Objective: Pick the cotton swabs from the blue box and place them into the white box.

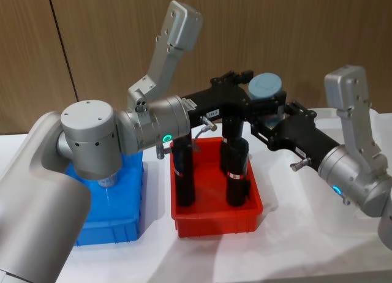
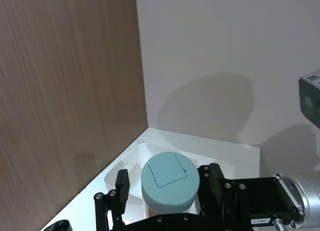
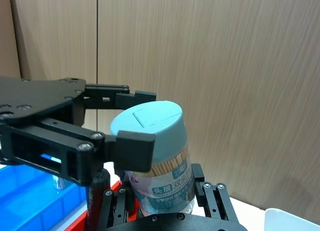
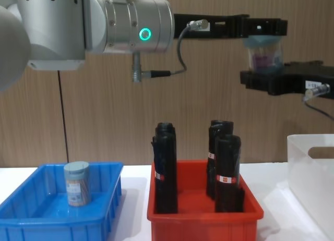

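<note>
In the right gripper (image 3: 162, 203): cotton swabs (image 3: 162, 178), midair.
Left gripper (image 3: 145, 123) is open at the lid; the right one's actually gripping.

From my console the red bin (image 4: 204, 224) reads as glossy moulded plastic. The black rolls (image 4: 165, 168) standing in it have a crinkled, faintly shiny film skin. Left of the bin, the blue box (image 4: 31, 224) is the same glossy plastic. Right of it, the white box (image 4: 313, 173) is translucent satin plastic. Above it, the jar (image 4: 265, 56) is clear plastic with a smooth matt lid and a printed label; wooden-looking sticks show through its wall. The left end effector (image 4: 265, 28) and right end effector (image 4: 267, 76) look matt black. The left arm (image 4: 130, 27) is brushed silver metal. Behind the bin, the wall (image 4: 78, 121) is matt wood grain. Under it, the counter (image 1: 306, 246) is smooth white.
</note>
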Motion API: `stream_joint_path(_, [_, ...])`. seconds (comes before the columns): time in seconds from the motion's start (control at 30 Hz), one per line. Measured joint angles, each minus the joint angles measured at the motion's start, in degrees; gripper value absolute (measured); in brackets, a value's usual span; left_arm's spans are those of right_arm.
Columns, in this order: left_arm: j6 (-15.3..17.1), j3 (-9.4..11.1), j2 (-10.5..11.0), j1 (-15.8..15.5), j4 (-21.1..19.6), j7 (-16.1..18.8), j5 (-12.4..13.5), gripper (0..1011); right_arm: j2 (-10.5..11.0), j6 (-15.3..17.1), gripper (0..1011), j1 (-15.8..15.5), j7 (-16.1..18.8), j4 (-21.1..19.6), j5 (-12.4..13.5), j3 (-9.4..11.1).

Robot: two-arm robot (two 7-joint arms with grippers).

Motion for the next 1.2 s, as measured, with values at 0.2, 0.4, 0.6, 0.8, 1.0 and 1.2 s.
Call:
stream_joint_path(0.2, [0.0,0.0,0.0,0.0,0.0,0.0,0.0,1004,0.2,0.0,661,-0.1,-0.6,1.1,0.2,0.3])
stream_joint_path(0.4, [0.0,0.0,0.0,0.0,0.0,0.0,0.0,1004,0.6,0.0,662,-0.1,-1.7,3.2,0.6,0.9])
stream_joint_path(0.6, [0.0,0.0,0.0,0.0,0.0,0.0,0.0,1004,1.2,-0.1,661,0.2,-3.0,5.8,1.3,1.8])
stream_joint_path(0.8, [0.0,0.0,0.0,0.0,0.0,0.0,0.0,1004,1.7,-0.2,661,0.7,-4.2,8.1,1.9,2.8])
stream_joint_path(1.0, [0.0,0.0,0.0,0.0,0.0,0.0,0.0,1004,2.4,0.2,661,1.7,-5.4,10.9,2.5,4.0])
stream_joint_path(1.2, [0.0,0.0,0.0,0.0,0.0,0.0,0.0,1004,2.9,1.3,661,3.0,-5.9,14.6,2.9,5.2])
